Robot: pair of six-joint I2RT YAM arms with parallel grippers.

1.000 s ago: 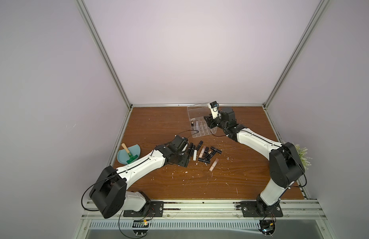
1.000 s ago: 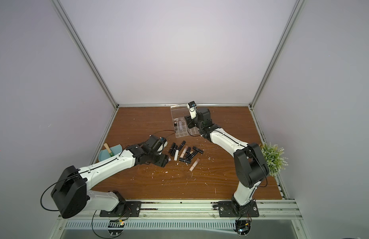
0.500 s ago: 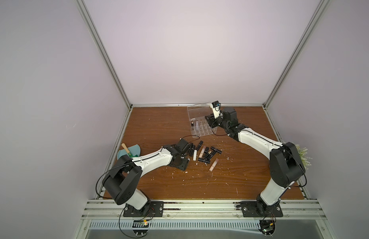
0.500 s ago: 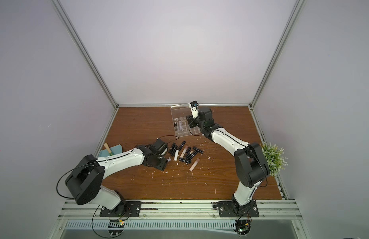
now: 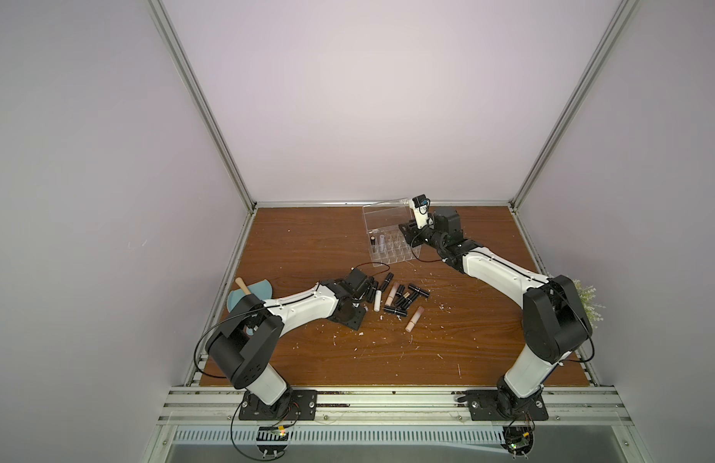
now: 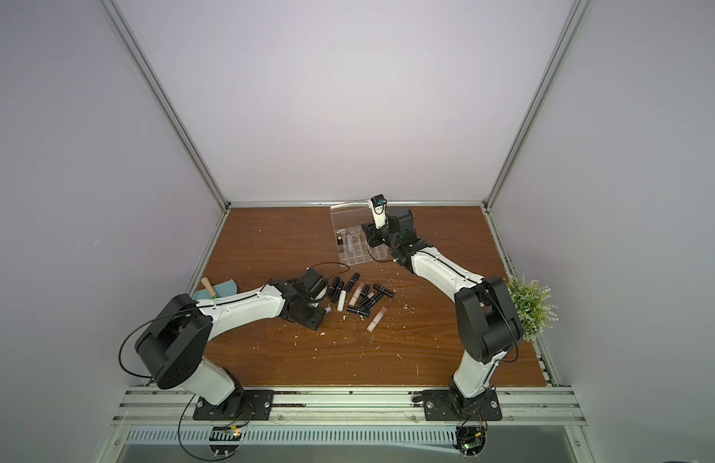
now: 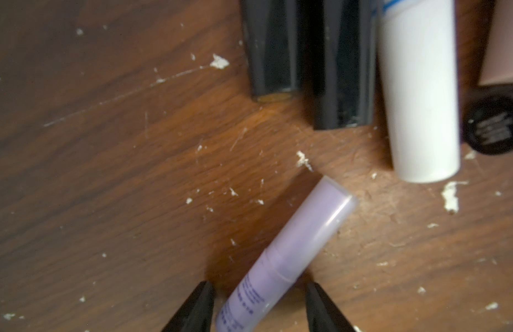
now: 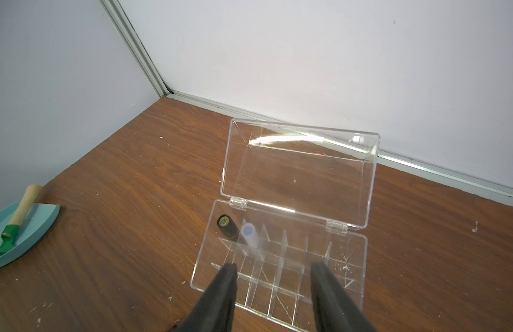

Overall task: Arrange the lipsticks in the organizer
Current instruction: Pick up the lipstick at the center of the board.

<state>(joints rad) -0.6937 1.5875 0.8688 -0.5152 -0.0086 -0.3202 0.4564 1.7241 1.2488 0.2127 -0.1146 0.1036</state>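
Left gripper (image 7: pixel 258 283) straddled the lavender cylindrical plastic lipstick (image 7: pixel 307 230), jaws parted, not pinching. It lay flat on the brown wooden table (image 7: pixel 105 172), long axis slanted, cap toward a white plastic tube (image 7: pixel 419 95).

Toward the back of the table (image 5: pixel 307 240), right of its middle: the organizer (image 5: pixel 395 254), lid (image 5: pixel 383 218) raised behind the grid. In the back row, in the 2 leftmost compartments, side by side: 2 upright lipsticks (image 8: pixel 227 227). Over the organizer: the right gripper (image 8: pixel 274 268). In front of the organizer, mid-table: the heap of lying lipsticks (image 5: pixel 400 298), with 1 stray lipstick (image 5: pixel 413 319) just off its front right. Left of the heap, between the parted fingers of the left gripper (image 7: pixel 259 290): 1 more lipstick (image 7: pixel 289 253), flat on the table. At the left edge: the dustpan (image 5: pixel 253 294), the tool (image 5: pixel 243 285) in it. Beside the right edge: the plant (image 5: pixel 586 304).
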